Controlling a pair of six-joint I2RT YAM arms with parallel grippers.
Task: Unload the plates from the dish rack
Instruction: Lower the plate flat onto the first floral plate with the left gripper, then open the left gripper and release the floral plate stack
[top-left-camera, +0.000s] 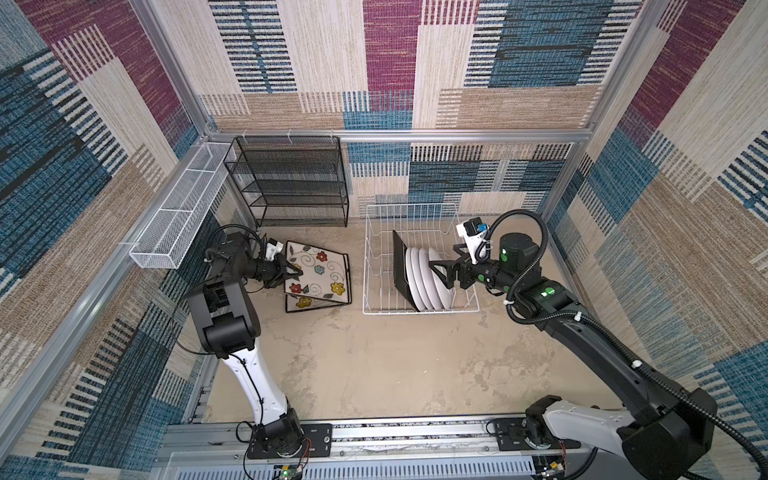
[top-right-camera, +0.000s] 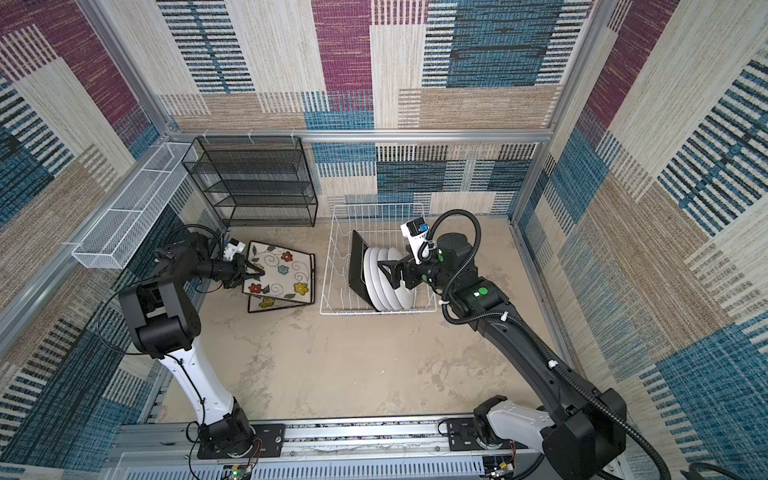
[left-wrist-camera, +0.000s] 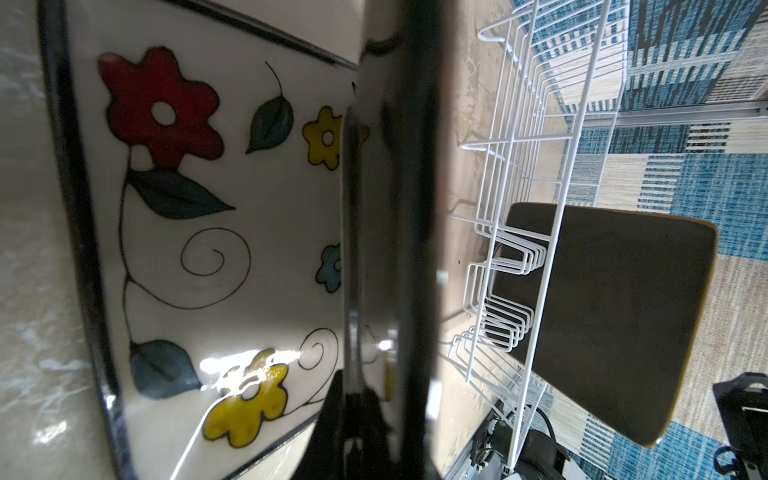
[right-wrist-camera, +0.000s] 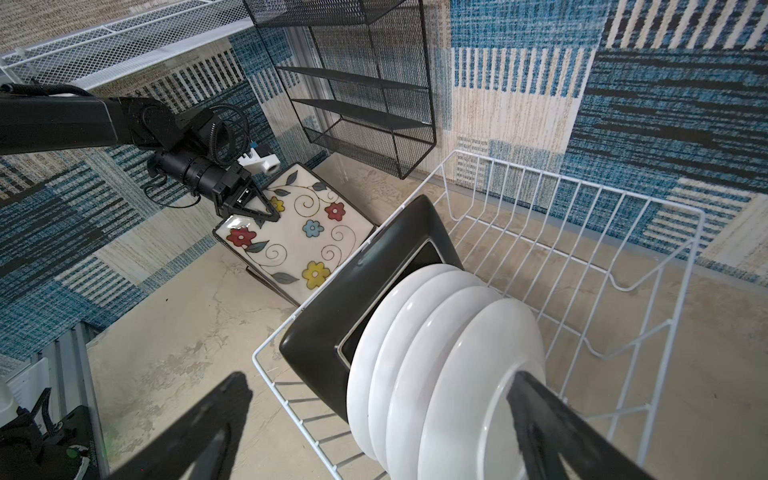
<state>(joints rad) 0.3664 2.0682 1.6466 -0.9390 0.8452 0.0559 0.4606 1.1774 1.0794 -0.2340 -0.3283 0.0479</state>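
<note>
Now left gripper (top-left-camera: 296, 274) pinches tilted cream flowered square plate (top-left-camera: 322, 272), 9 o'clock of white wire dish rack (top-left-camera: 409, 216). Right gripper (top-left-camera: 440, 275), spread wide, sits at upright round white plates (top-left-camera: 424, 289) in rack.

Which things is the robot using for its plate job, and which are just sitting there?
For the job: dish rack; black-backed square plate and four round white plates standing in it; top flowered plate, gripped by the left claw; lower flowered plate under it; right claw, open by the round plates.
Just lying about: black mesh shelf unit; long white mesh basket.
</note>
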